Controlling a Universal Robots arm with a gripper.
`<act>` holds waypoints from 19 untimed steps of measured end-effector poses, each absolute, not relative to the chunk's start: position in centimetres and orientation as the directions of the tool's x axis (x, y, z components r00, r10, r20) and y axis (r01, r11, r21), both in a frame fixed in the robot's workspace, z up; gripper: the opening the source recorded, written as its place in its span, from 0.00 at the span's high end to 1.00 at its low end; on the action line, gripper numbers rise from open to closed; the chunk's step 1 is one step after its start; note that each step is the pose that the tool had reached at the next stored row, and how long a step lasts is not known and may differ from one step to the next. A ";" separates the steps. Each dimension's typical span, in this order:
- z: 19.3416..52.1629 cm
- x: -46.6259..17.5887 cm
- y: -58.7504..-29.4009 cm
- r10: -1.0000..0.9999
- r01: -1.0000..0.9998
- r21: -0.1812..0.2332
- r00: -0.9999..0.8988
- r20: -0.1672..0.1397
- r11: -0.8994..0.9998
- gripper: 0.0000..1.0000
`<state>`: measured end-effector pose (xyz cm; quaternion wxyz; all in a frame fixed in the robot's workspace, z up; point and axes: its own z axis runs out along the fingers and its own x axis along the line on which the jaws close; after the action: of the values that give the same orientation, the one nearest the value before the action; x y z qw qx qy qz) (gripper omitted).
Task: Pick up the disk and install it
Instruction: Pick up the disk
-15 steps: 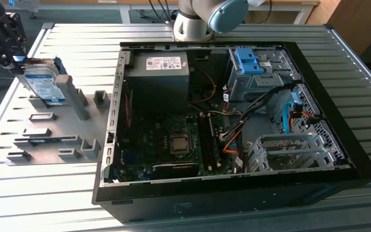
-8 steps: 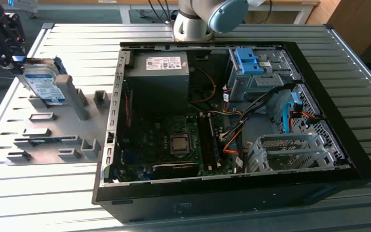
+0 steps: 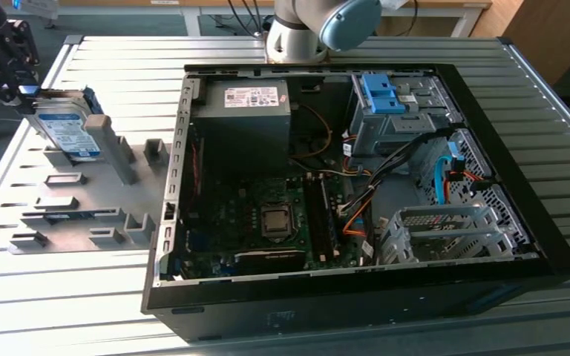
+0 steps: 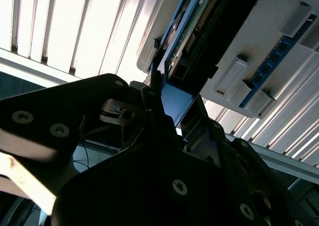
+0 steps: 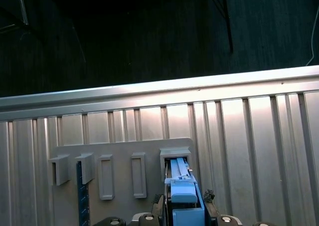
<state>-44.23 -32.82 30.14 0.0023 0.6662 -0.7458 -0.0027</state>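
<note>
The disk (image 3: 69, 132), silver with a white-and-blue label and a blue carrier frame, stands on edge and tilted over the grey fixture plate (image 3: 67, 215) at the exterior view's left. My black gripper (image 3: 38, 95) is at its upper end, shut on it. In the first wrist view the blue carrier of the disk (image 5: 183, 206) sits between my fingers (image 5: 158, 205), above a slot of the fixture plate (image 5: 119, 158). The second wrist view looks along the disk's edge (image 4: 192, 36), with my gripper (image 4: 172, 104) clamped on the blue end.
An open computer case (image 3: 522, 245) lies at the exterior view's right, with a grey power-supply box (image 3: 246, 111), a blue bracket (image 3: 382, 93) on a drive cage and a metal cage (image 3: 444, 230) near the front. The arm's base (image 3: 300, 33) stands behind it.
</note>
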 end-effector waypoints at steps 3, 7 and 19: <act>30.1 -44.2 -32.8 -0.994 -0.994 0.007 -0.112 0.000 0.112 0.58; 30.1 -44.2 -32.8 -0.994 -0.994 0.007 -0.111 0.000 0.111 0.51; 29.4 -44.2 -32.6 -0.994 -0.994 0.007 -0.110 0.000 0.110 0.51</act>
<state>-44.22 -32.58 29.42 0.0022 0.6672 -0.7449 -0.0028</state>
